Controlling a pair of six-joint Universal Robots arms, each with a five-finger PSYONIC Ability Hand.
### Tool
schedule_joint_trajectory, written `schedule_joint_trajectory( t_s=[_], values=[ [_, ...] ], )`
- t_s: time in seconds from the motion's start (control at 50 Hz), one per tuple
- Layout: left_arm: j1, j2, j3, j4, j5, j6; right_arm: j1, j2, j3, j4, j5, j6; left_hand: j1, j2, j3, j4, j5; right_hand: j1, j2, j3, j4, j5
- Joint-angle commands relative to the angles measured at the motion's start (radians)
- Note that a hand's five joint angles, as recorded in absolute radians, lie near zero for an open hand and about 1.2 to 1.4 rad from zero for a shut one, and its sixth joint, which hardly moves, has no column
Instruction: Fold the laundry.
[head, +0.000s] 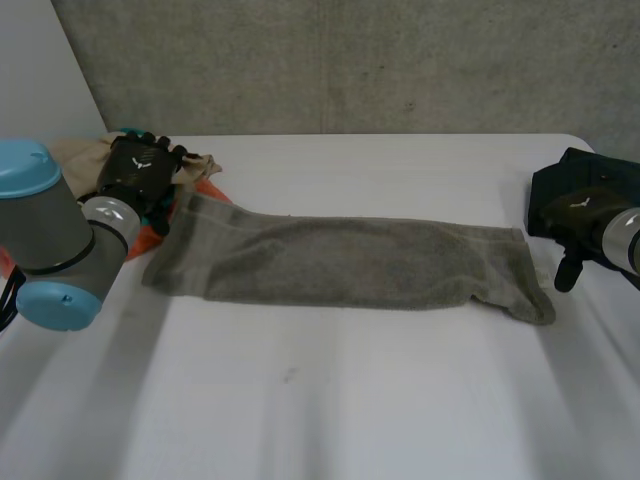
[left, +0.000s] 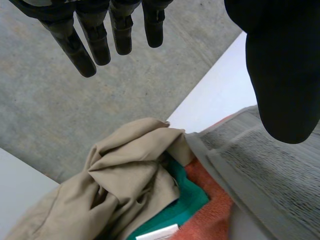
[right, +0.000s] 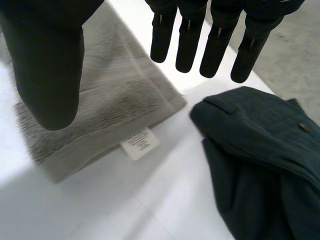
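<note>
A grey towel (head: 340, 262), folded into a long strip, lies flat across the middle of the white table (head: 330, 400). My left hand (head: 143, 170) hovers just off the towel's left end with straight fingers (left: 85, 42) and thumb (left: 282, 75), holding nothing; the towel's left corner (left: 260, 170) lies beneath the thumb. My right hand (head: 585, 215) hangs beside the towel's right end, fingers (right: 200, 40) straight and thumb (right: 47, 70) apart, empty. The towel's right end (right: 105, 110) with a white label (right: 140, 143) lies under that hand.
A pile of laundry sits at the table's left rear: beige cloth (left: 125, 185), teal cloth (left: 187, 200) and orange towel (left: 210, 220). A dark green garment (right: 255, 150) lies at the right edge beside my right hand. A grey wall (head: 350, 60) stands behind.
</note>
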Motion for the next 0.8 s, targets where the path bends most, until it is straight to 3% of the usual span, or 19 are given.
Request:
schedule_joint_trajectory(
  t_s=[0.02, 0.14, 0.42, 0.64, 0.8],
  values=[
    [0.003, 0.002, 0.004, -0.027, 0.0, 0.0, 0.004, -0.003, -0.006, 0.011, 0.04, 0.134, -0.016, -0.032, -0.037, -0.027, -0.049, -0.044, -0.041, -0.047, -0.023, -0.006],
    [0.0, 0.005, 0.006, -0.03, 0.005, -0.003, -0.007, -0.002, 0.029, -0.001, 0.013, 0.211, -0.016, -0.032, -0.037, -0.027, -0.049, -0.144, -0.141, -0.146, -0.123, -0.106],
    [-0.008, 0.008, 0.009, -0.061, 0.029, -0.012, -0.03, 0.054, -0.018, 0.047, -0.032, 0.451, -0.016, -0.032, -0.037, -0.027, -0.049, -0.065, -0.062, -0.068, -0.044, -0.027],
    [0.004, 0.002, 0.014, -0.063, 0.031, -0.015, 0.013, 0.069, -0.014, 0.122, 0.031, 0.354, -0.016, -0.032, -0.037, -0.027, -0.049, -0.023, -0.02, -0.026, -0.003, 0.014],
    [0.001, -0.005, 0.018, -0.063, 0.037, -0.021, 0.032, 0.052, 0.115, -0.079, 0.042, 0.306, -0.016, -0.032, -0.037, -0.027, -0.049, -0.026, -0.023, -0.029, -0.006, 0.011]
  ],
)
